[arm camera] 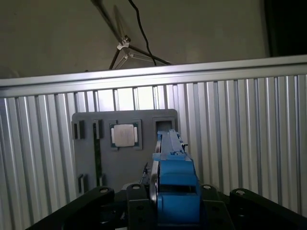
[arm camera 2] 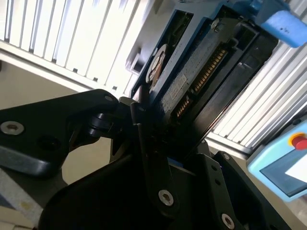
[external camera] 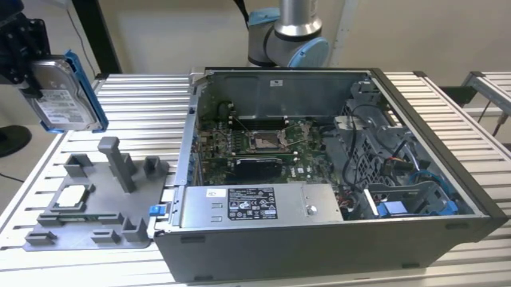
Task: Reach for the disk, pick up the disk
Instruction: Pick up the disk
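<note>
Black claw (arm camera 2: 169, 143) closed tight on the disk (external camera: 66, 98), on edge above the grey tray (external camera: 96, 206). Looks stiff, dense, shock-sensitive; wants grip across blue bracket (external camera: 86, 95).

Silver, white-labelled disk (external camera: 64, 101) (blue-edged)

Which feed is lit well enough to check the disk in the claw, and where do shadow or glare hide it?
Exterior view: the disk is evenly lit, its white label plain, the claw shut on it. Second wrist view: the disk is mostly in shadow against glaring table slats. First wrist view: its blue bracket is well lit, edge-on.
</note>
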You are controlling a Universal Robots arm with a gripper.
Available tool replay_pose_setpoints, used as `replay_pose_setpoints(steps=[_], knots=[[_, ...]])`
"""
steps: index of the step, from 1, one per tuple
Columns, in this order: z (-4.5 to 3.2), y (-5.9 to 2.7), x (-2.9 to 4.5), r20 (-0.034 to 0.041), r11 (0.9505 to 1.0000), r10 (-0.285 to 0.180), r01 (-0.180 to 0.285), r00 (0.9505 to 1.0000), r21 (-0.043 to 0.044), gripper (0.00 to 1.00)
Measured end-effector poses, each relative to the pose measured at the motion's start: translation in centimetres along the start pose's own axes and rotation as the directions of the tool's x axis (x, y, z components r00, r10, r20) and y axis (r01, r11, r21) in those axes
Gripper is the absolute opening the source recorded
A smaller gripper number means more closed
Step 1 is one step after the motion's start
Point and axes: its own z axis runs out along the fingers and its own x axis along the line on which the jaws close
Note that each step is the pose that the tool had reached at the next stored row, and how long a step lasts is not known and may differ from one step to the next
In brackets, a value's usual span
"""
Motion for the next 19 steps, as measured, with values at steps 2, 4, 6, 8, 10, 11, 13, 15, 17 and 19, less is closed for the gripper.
replay_pose_setpoints(steps=[2, 4, 6, 8, 10, 11, 13, 15, 17, 19], knots=[[-0.23, 0.00, 0.00, 0.0001, 1.0000, 0.000, 0.000, 1.0000, 0.0001, 0.00], [-0.46, 0.00, 0.00, 0.0001, 1.0000, 0.000, 0.000, 1.0000, 0.0001, 0.00], [-0.69, 0.01, 0.00, 0.0000, 1.0000, 0.000, 0.000, 1.0000, 0.0000, 0.00], [-0.91, 0.01, 0.00, 0.0001, 1.0000, 0.000, 0.000, 1.0000, 0.0001, 0.00], [-1.12, 0.01, 0.00, 0.0001, 1.0000, 0.000, 0.000, 1.0000, 0.0000, 0.00], [-1.22, 0.01, 0.00, 0.0000, 1.0000, 0.000, 0.000, 1.0000, 0.0000, 0.00], [-1.42, 0.02, 0.00, 0.0001, 1.0000, 0.000, 0.000, 1.0000, 0.0001, 0.00], [-1.61, 0.01, 0.00, 0.0001, 1.0000, 0.000, 0.000, 1.0000, 0.0001, 0.00], [-1.79, 0.02, 0.00, 0.0001, 1.0000, 0.000, 0.000, 1.0000, 0.0001, 0.00], [-1.98, 0.02, 0.00, 0.0001, 1.0000, 0.000, 0.000, 1.0000, 0.0000, 0.00]])
